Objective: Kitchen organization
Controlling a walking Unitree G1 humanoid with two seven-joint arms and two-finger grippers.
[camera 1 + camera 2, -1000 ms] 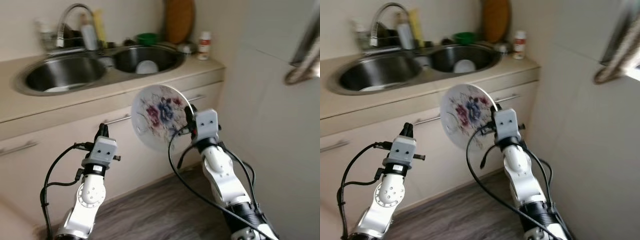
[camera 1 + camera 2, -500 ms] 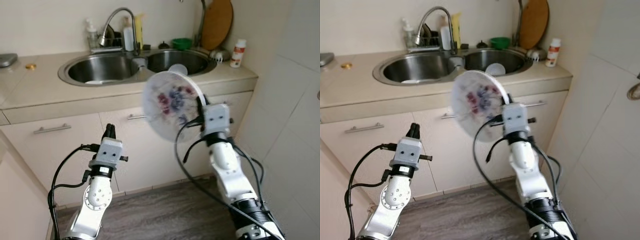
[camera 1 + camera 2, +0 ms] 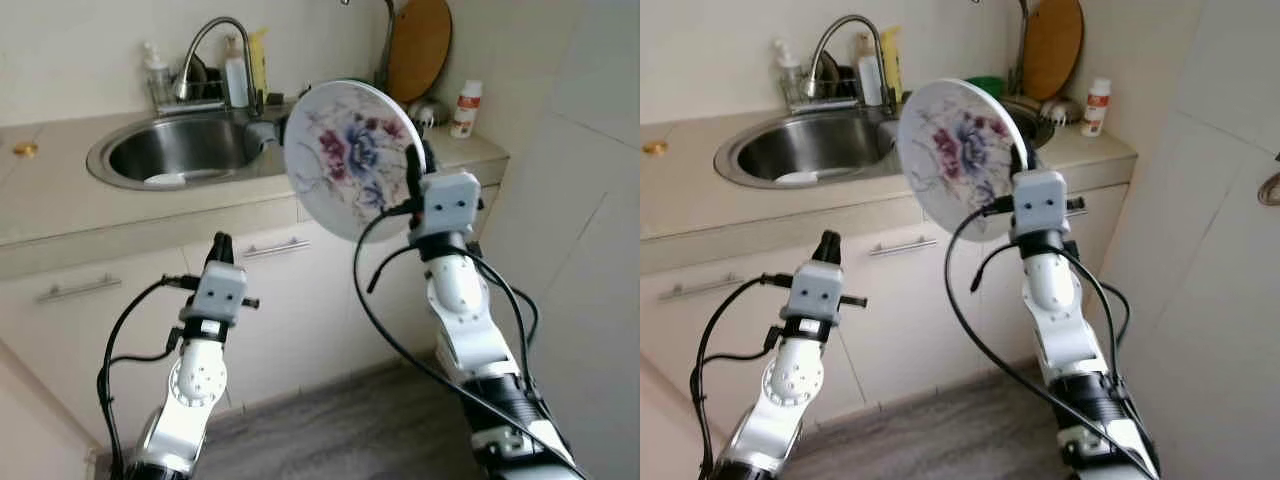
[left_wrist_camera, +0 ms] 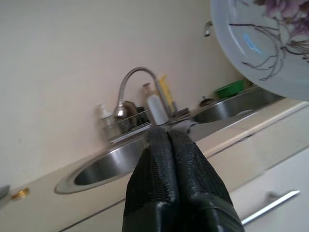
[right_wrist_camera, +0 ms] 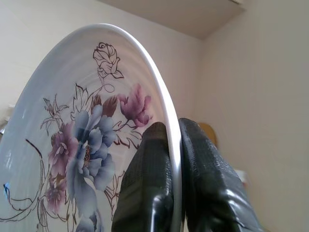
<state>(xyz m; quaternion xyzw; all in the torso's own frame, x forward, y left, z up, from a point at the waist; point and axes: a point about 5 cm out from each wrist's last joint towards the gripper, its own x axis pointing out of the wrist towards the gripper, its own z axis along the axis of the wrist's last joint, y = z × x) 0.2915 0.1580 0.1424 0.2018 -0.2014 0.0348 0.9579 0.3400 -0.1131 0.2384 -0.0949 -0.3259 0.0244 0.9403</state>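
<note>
A white plate (image 3: 350, 155) painted with purple and blue flowers stands on edge in the air, in front of the counter's right part. My right gripper (image 3: 412, 182) is shut on the plate's right rim; in the right wrist view the rim (image 5: 171, 125) runs between the two black fingers (image 5: 147, 188). My left gripper (image 3: 221, 243) is raised lower on the left, in front of the cabinet doors, shut with nothing in it; its fingers (image 4: 169, 169) are pressed together. The double steel sink (image 3: 120, 165) lies behind, with a white dish (image 3: 163, 180) in its left basin.
A curved tap (image 3: 205, 45), soap bottles (image 3: 235, 75) and a yellow bottle stand behind the sink. A wooden board (image 3: 420, 45) leans at the back right, with a small white bottle (image 3: 463, 108) on the counter corner. A tiled wall (image 3: 580, 200) closes the right side. Cabinet handles (image 3: 275, 247) project below.
The camera has shifted, so the sink sits further left. My right gripper has lifted the plate higher, to counter height. The left gripper stays shut and low.
</note>
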